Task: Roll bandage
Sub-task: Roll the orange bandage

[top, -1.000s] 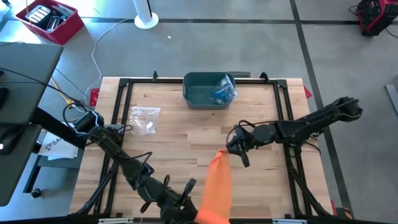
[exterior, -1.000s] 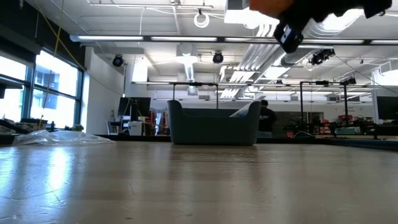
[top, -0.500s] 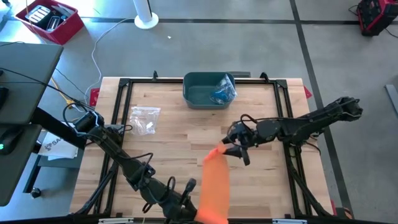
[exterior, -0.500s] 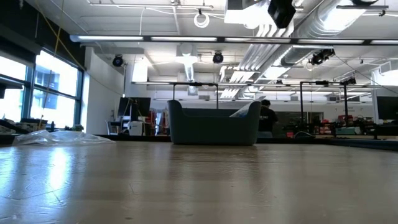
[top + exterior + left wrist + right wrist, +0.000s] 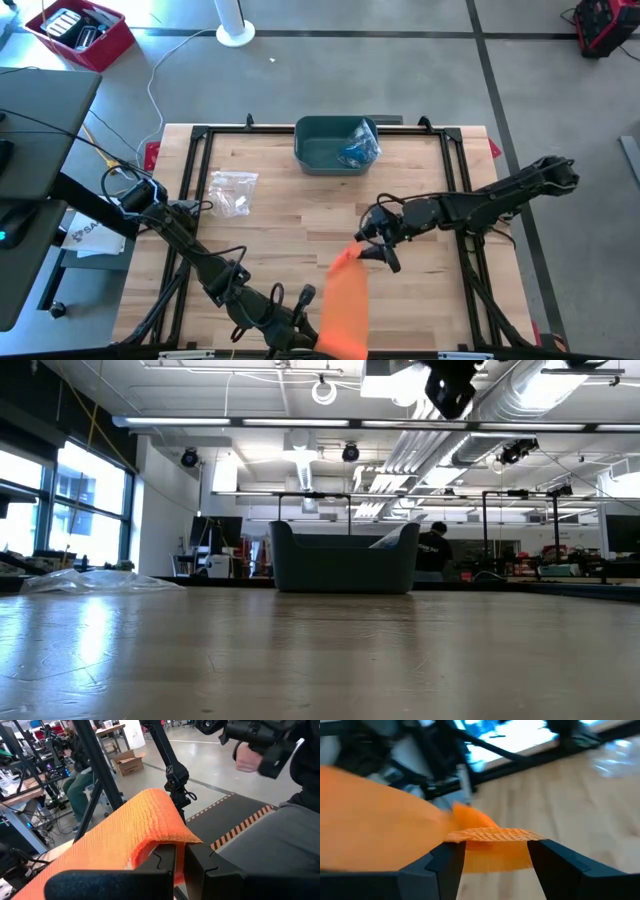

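Observation:
An orange bandage (image 5: 343, 300) stretches as a flat strip above the table, from the near edge toward the middle. My left gripper (image 5: 303, 333) at the near edge is shut on its near end; in the left wrist view the bandage (image 5: 135, 827) arches over the fingers. My right gripper (image 5: 374, 246) is open at the strip's far end (image 5: 492, 836), with one finger on each side of it. In the low view only the right gripper (image 5: 450, 385) shows, high above the table. My left gripper pinches the bandage's near end (image 5: 176, 870) between its two fingers. The strip folds up over the fingertips and runs on away from them, clear of the table. My right gripper: I cannot tell whether its open fingers (image 5: 451, 862) touch the far end's edges.
A teal bin (image 5: 318, 155) with blue items stands at the table's far edge. A clear plastic bag (image 5: 233, 191) lies at the far left. Black frame rails (image 5: 190, 170) run along the table's sides. A person (image 5: 432, 550) shows in the room behind.
My right gripper has opened and let go of the bandage's far end, and has risen a little. The strip stays stretched out from my left gripper, which has kept its place and stayed shut.

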Controlling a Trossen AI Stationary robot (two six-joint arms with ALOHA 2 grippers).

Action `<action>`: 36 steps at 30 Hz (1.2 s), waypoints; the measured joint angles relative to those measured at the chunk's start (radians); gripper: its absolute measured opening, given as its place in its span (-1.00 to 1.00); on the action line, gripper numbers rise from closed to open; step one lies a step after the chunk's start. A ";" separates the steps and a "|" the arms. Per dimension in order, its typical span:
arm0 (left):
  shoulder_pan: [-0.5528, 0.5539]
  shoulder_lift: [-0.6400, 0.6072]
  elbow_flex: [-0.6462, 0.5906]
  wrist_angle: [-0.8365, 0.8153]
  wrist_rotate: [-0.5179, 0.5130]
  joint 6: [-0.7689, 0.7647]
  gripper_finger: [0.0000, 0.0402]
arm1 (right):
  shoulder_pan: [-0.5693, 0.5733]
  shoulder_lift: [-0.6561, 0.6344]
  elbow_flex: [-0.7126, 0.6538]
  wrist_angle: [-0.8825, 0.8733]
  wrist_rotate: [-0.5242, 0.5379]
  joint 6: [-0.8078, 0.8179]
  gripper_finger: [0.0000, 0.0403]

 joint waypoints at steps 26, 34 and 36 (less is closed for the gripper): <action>-0.018 0.001 -0.001 0.004 -0.218 0.031 -0.97 | 0.151 0.019 0.000 -0.092 0.250 -0.224 0.04; -0.023 0.001 -0.002 0.021 -0.252 0.023 -0.97 | 0.476 0.026 0.000 -0.169 0.657 -0.226 0.04; -0.020 0.001 -0.001 0.033 -0.256 0.026 -0.97 | 0.559 0.027 0.000 -0.124 0.759 -0.232 0.04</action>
